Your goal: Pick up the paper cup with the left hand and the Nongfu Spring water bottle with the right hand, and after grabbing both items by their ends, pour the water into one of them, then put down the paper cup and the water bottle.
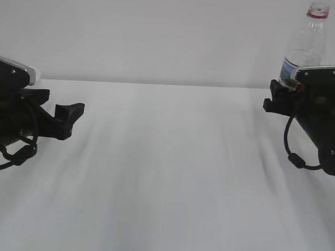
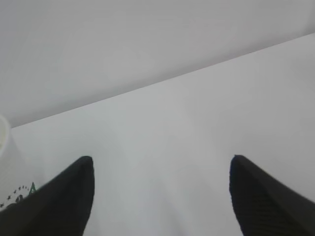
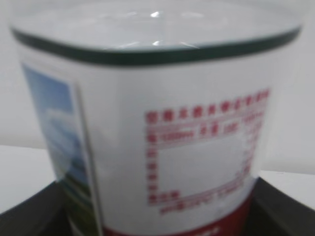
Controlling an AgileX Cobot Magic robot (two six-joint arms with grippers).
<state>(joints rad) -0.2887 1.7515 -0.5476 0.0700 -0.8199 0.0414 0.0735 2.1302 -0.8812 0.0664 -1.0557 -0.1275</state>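
Desk (image 1: 165, 176): broad bare middle for you. Your left claw (image 2: 160, 196): spread, unladen; paper cup (image 2: 7, 162) at its left edge. Your right claw (image 3: 157, 211): grasping Nongfu Spring water bottle (image 1: 303, 54), upright near the desk's far right edge.

left hand (image 1: 72, 117) is placed at table (image 1: 165, 176) left edge | paper cup (image 2: 7, 162) is seen just left of its fingers (image 2: 64, 196) | water bottle (image 1: 303, 48) is stood upright far right, between right hand (image 1: 281, 98) jaws

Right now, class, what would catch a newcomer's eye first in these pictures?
The Nongfu Spring water bottle stands tall at the far right, capless, with the right hand at its label. On the left, the left hand hovers open and empty over the white table.
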